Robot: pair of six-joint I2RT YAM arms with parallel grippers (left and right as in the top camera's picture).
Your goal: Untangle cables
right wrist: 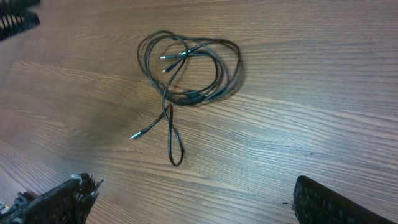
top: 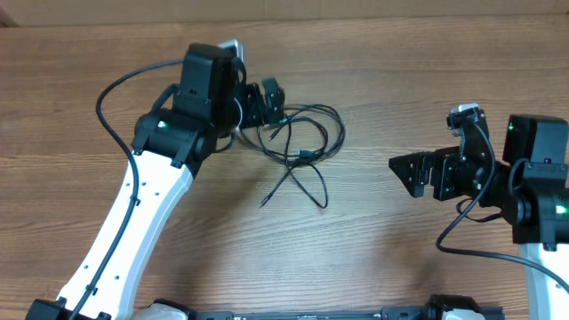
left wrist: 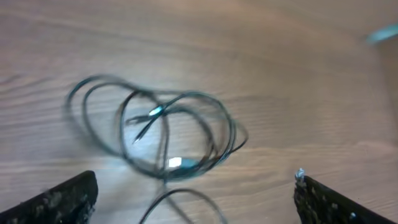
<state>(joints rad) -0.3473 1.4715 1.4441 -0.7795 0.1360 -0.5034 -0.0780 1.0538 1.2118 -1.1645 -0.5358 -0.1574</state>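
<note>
A brown wood-grain table (top: 373, 267) fills every view.

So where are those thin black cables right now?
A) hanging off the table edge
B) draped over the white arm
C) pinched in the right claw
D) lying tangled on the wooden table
D: the cables lie in loose loops flat on the table.

Overhead + wrist cams, cables (right wrist: 188, 95) shared

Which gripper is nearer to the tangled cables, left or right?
Left. In the overhead view the left gripper is at the upper-left edge of the cables; the right gripper sits well off to their right, clear of them.
</note>
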